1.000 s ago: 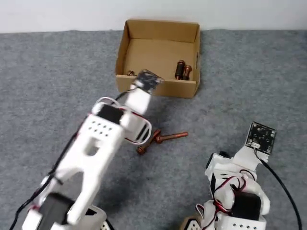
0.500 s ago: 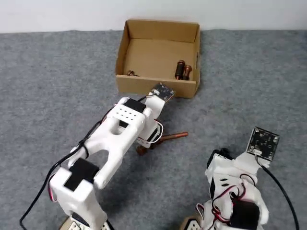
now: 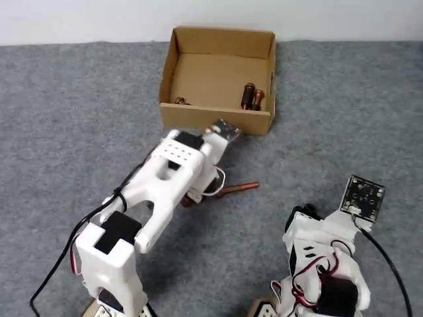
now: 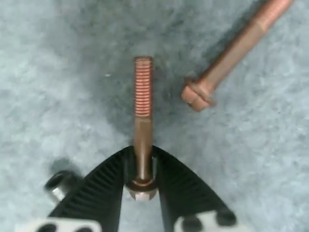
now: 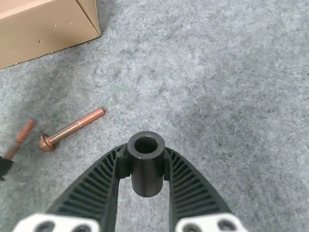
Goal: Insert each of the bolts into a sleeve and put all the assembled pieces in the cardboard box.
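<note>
Pinching a black sleeve, the right gripper sits nearest, on its folded arm, the sleeve's bore open toward its wrist; the bolt meant for it lies to its left and farther out, clamped just under the head by the left gripper, threaded end pointing straight out ahead; whether it rests on the carpet I cannot tell; to mate them, that tip likely has to swing round onto the bore's line, the arms meeting between; a loose bolt lies just beside, near enough to be knocked; beyond, the cardboard box holds finished pieces.
</note>
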`<state>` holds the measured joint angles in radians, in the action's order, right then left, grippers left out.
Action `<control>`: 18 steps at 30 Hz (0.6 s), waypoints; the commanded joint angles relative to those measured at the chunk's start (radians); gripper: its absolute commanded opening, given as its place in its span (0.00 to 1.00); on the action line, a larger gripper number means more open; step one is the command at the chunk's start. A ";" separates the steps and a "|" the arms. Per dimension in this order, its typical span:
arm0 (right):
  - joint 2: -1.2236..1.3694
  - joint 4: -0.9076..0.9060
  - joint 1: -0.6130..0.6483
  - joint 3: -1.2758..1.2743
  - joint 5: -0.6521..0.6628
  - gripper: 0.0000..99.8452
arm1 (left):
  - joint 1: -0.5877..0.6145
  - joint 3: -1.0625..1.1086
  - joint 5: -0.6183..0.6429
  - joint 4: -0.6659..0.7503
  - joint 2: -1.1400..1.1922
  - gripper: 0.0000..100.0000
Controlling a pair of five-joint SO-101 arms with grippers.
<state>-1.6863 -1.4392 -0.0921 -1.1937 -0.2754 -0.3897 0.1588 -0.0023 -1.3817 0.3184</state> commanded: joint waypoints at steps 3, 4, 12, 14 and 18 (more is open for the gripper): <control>0.002 0.024 -0.008 0.005 0.011 0.01 | 0.098 -0.209 0.170 -0.180 -0.055 0.00; 0.002 0.024 -0.008 0.005 0.011 0.01 | 0.124 -0.239 0.229 -0.195 -0.055 0.00; 0.002 0.024 -0.008 0.005 0.011 0.01 | 0.310 -0.374 1.068 -0.178 -0.055 0.01; 0.002 0.024 -0.010 0.005 0.009 0.01 | 0.348 -0.383 1.269 -0.173 -0.055 0.01; 0.002 0.024 -0.010 0.005 0.009 0.01 | 0.399 -0.366 1.517 -0.176 -0.052 0.01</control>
<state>-1.6863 -1.4392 -0.0921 -1.1937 -0.2754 -0.0215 -0.1757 1.3065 -1.5704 0.3184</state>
